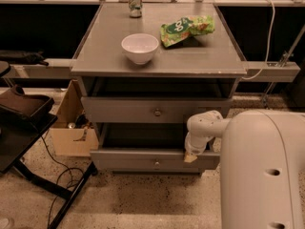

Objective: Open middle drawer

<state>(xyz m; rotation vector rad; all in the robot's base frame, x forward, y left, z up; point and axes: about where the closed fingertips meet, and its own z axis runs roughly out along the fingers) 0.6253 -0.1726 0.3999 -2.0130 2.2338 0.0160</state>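
Top drawer (125, 110) sat up-left of claw (190, 156) — claw low by middle drawer (125, 160) rim, grip state unclear.

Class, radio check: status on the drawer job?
Gripper at middle drawer, right top edge. Drawer looks partly out. Box on floor left, apart from it.
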